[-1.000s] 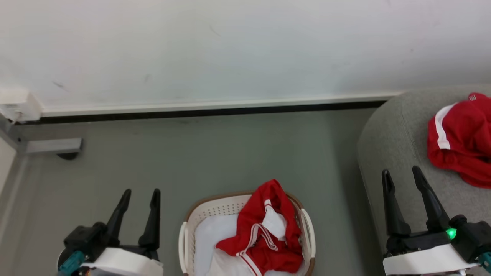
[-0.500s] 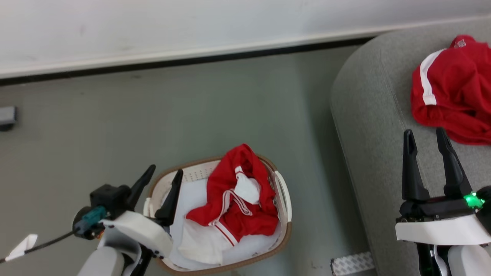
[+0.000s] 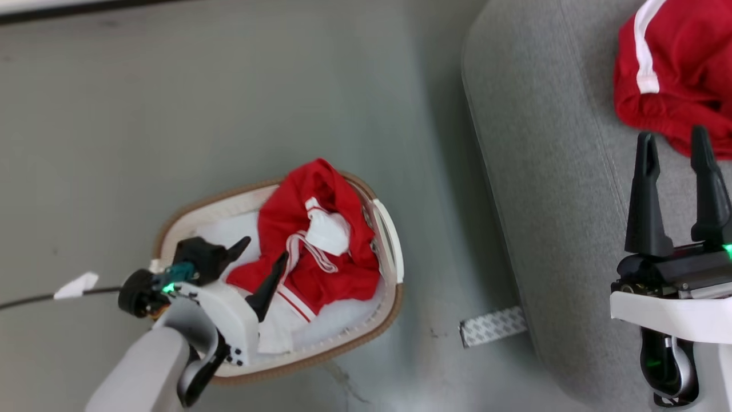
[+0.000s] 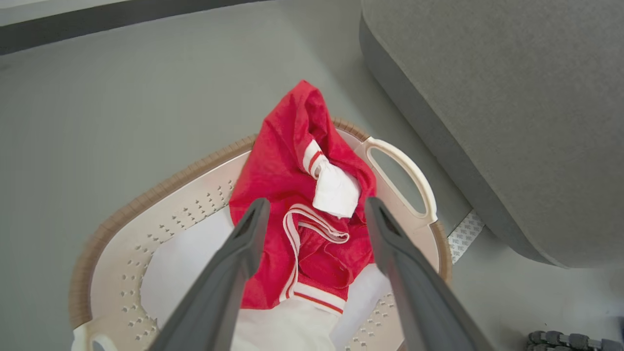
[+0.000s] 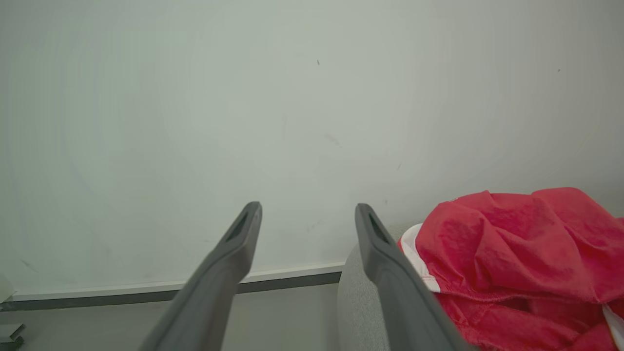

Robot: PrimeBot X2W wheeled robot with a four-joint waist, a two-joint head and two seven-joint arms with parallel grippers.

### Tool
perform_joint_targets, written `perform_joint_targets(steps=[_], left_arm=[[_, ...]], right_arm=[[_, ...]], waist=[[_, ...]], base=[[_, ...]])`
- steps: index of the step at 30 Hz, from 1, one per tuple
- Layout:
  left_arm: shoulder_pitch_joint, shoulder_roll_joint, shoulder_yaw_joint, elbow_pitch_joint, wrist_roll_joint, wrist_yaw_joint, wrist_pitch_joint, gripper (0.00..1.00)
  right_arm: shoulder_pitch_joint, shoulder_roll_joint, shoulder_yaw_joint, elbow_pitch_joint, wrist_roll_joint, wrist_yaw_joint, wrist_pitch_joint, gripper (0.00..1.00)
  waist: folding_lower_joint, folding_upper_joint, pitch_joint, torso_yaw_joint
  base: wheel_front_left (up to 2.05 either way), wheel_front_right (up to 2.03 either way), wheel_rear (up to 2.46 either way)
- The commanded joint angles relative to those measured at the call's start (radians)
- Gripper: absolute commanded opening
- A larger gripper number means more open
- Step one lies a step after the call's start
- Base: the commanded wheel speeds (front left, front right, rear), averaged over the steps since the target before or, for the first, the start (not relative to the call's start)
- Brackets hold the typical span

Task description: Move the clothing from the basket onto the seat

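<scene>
Holds the left end effector [image 3: 264, 248] open just above the basket [image 3: 389, 240], straddling the red clothing [image 3: 320, 280] heaped inside, apparently lined up to pinch a fold. Holds the right end effector [image 3: 672, 134] open and empty over the seat [image 3: 543, 171], near a red garment [image 3: 680, 68] lying there, likely parked clear of the reach.

A patterned strip [image 3: 493, 326] lies on the grey floor [image 3: 171, 114].

The seat [image 3: 549, 171] and its red garment [image 3: 680, 68] run off the right edge — the left gripper [image 3: 265, 248] hides part of the basket [image 3: 390, 243].
</scene>
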Motion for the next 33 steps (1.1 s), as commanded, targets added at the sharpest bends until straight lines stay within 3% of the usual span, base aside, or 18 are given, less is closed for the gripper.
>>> perform_joint_targets(steps=[1, 16, 29, 33], left_arm=[[-0.037, 0.024, -0.026, 0.020, -0.018, 0.001, 0.013, 1.00], [-0.239, 0.124, -0.238, 0.241, -0.069, 0.001, 0.128, 1.00], [-0.365, 0.195, -0.360, 0.382, -0.008, 0.006, 0.173, 1.00], [-0.393, 0.189, -0.397, 0.432, 0.028, 0.013, 0.202, 1.00]], right_arm=[[-0.020, 0.000, -0.001, -0.022, 0.012, -0.002, -0.003, 1.00], [-0.119, 0.001, -0.025, -0.137, 0.108, -0.002, -0.003, 1.00], [-0.113, 0.000, 0.020, -0.201, 0.155, -0.002, -0.003, 1.00], [-0.086, 0.001, 0.016, -0.206, 0.159, -0.002, -0.003, 1.00]], waist=[[-0.0002, 0.0000, 0.064, -0.033], [-0.0002, 0.0000, 0.239, -0.109], [-0.0002, 0.0000, 0.334, -0.189], [-0.0002, 0.0000, 0.336, -0.195]], base=[[0.00, 0.00, 0.00], [0.00, 0.00, 0.00], [0.00, 0.00, 0.00], [0.00, 0.00, 0.00]])
